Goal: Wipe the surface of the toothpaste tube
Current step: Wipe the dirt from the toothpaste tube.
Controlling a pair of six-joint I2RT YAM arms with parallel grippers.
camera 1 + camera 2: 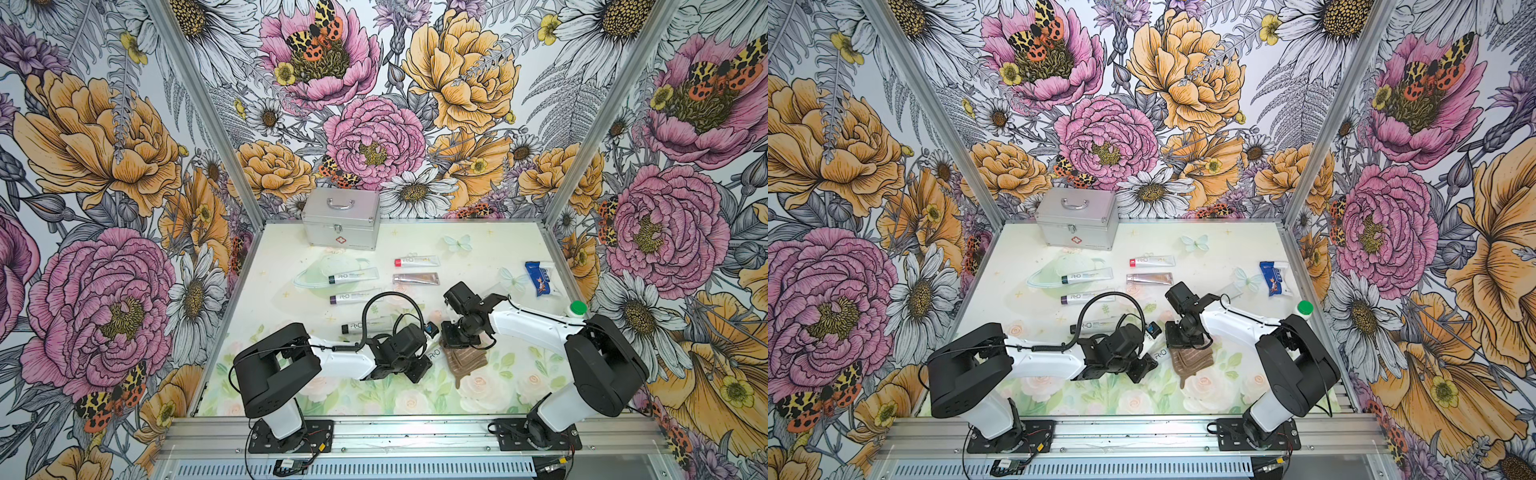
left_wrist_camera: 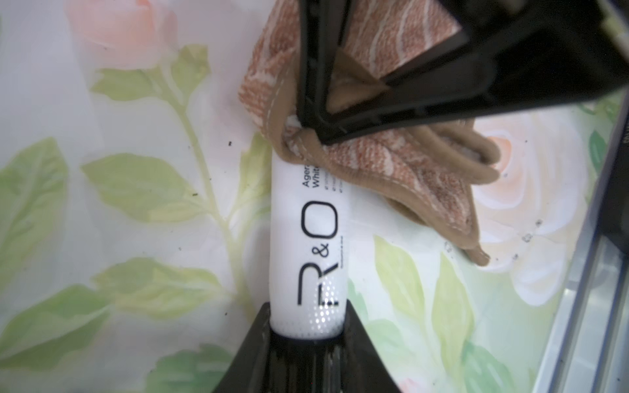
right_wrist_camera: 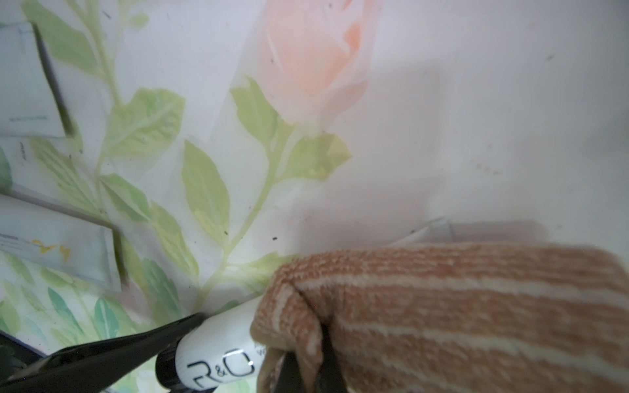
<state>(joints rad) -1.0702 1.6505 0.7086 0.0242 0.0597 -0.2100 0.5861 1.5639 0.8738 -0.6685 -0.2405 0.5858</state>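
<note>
Closest to the left wrist camera, the left gripper point(image 2: 308, 326) has its jaws clamped on the cap end of the toothpaste tube point(image 2: 306, 238), one black jaw on each side of the white body. The tube runs straight out from those jaws over the floral table point(image 2: 102, 204), with its "R&O" lettering facing up. Whether it touches the table cannot be told. Its far end disappears under a brown striped cloth point(image 2: 418, 183). The right gripper point(image 2: 318, 131) comes onto that end from above, its jaws closed together on a bunched fold of the cloth. The cloth lies on the tube's upper surface and spills off to one side.

In the right wrist view the cloth point(image 3: 459, 306) fills the near corner. The tube point(image 3: 218, 350) sticks out from beneath it, and a jaw of the left gripper reaches its dark cap.

In both top views the tube point(image 1: 434, 355) point(image 1: 1160, 355) sits well in front of the silver case point(image 1: 340, 220), toward the arm bases. A black-capped tube point(image 1: 368, 326) lies on the table between the case and the held tube. A red-capped tube point(image 1: 417, 261) lies near the case.
</note>
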